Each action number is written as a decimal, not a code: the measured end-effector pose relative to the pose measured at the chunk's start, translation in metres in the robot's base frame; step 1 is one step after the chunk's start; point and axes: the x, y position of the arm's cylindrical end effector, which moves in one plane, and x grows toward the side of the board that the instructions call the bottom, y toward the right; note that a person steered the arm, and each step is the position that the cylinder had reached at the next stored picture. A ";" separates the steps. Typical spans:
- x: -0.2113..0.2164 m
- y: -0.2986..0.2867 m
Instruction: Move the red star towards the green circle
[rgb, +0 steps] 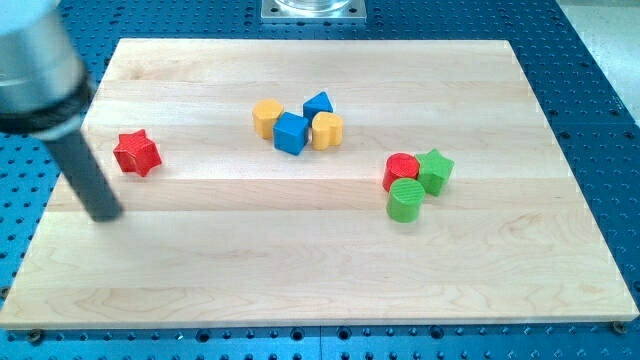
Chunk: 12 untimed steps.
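Note:
The red star (137, 153) lies on the wooden board at the view's left. The green circle (406, 200) stands at the view's right, touching a red cylinder (400, 169) and a green star (435, 170). My tip (106, 213) rests on the board below and a little left of the red star, apart from it, with a small gap between them. The dark rod rises from the tip to the view's upper left, where the arm's grey body fills the corner.
A cluster at the board's top middle holds a yellow hexagon (266, 118), a blue cube (291, 133), a blue triangular block (318, 104) and a yellow heart-like block (327, 130). The board's left edge (60, 190) lies close to my tip. A metal mount (313, 9) is at the view's top.

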 end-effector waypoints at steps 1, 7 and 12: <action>-0.059 -0.026; -0.011 0.163; 0.057 0.196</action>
